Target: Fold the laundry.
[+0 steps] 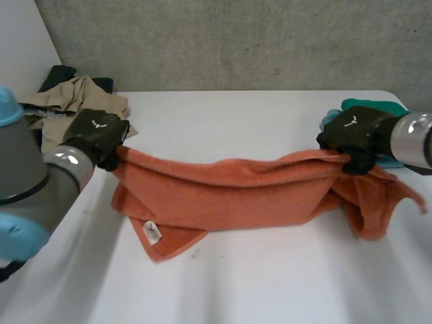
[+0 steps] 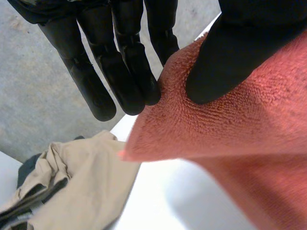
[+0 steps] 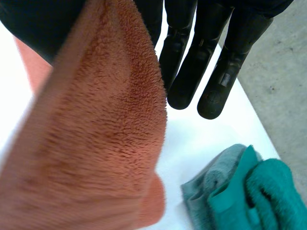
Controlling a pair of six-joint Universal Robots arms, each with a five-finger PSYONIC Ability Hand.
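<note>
Orange terry towel hangs stretched between both hands across the middle of the white surface. Its upper edge is lifted, and its lower part, with a small white label, lies on the surface toward the left edge. The left hand pinches one end of that upper edge between its thumb and straight fingers. The right hand grips the other end, the cloth draped over its thumb side and its fingers extended beside it. A loose flap sags below it near the right edge.

Both holds look like shallow pinches close to the hem, so a hard pull apart could slip a corner free. The sagging flap may bunch underneath when the towel is laid down and leave the fold uneven.

A crumpled beige garment sits at the far left corner, just behind the left hand. Teal and grey-blue cloths lie at the far right corner, near the right hand. Swinging the towel toward the far edge could snag or drag either pile; laying it toward the near edge would avoid both
</note>
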